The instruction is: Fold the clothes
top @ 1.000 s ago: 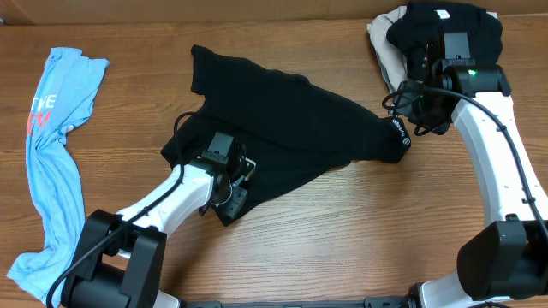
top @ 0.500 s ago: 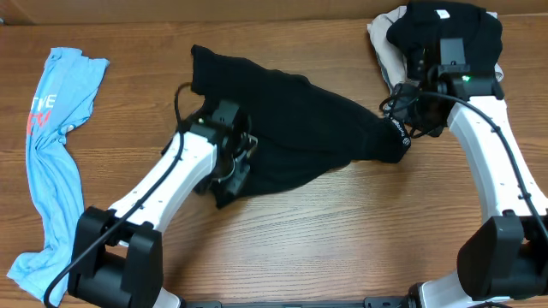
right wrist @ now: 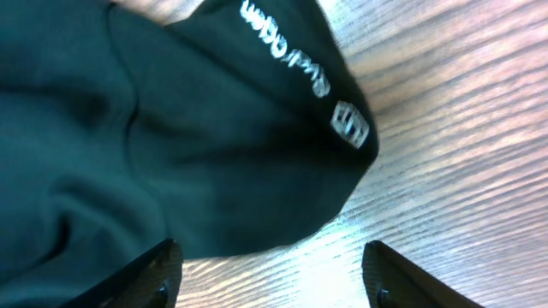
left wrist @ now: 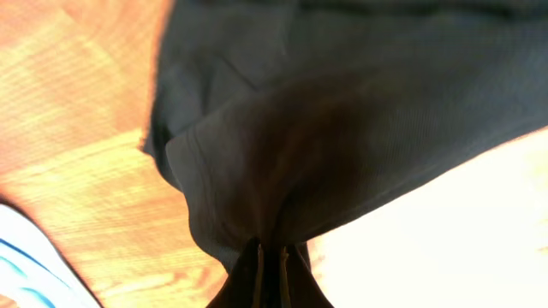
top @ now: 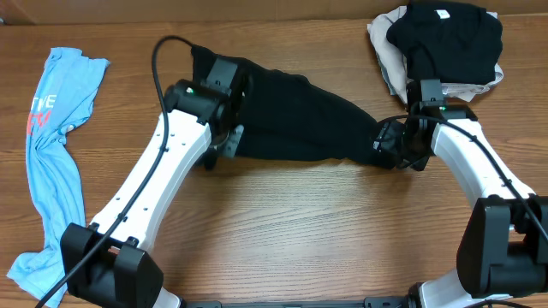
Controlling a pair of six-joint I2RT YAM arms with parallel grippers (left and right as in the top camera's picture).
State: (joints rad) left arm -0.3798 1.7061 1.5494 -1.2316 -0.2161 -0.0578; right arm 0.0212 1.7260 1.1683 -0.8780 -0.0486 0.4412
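Left arm (top: 158, 175) stretched long from its base, reaching forward and inward, wrist tipped down. Left gripper (left wrist: 271, 263) pinched tight on a fold of the black shirt (left wrist: 360, 103), jaws almost meeting. Right arm (top: 479, 171) bent at the elbow, forearm angled inward. Right gripper (right wrist: 272, 278) points down, fingers (right wrist: 158, 274) spread wide, holding nothing, possibly just clear of the cloth; hard to tell

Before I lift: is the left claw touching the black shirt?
Touching. Left wrist view: the black shirt bunches into the shut left claw.
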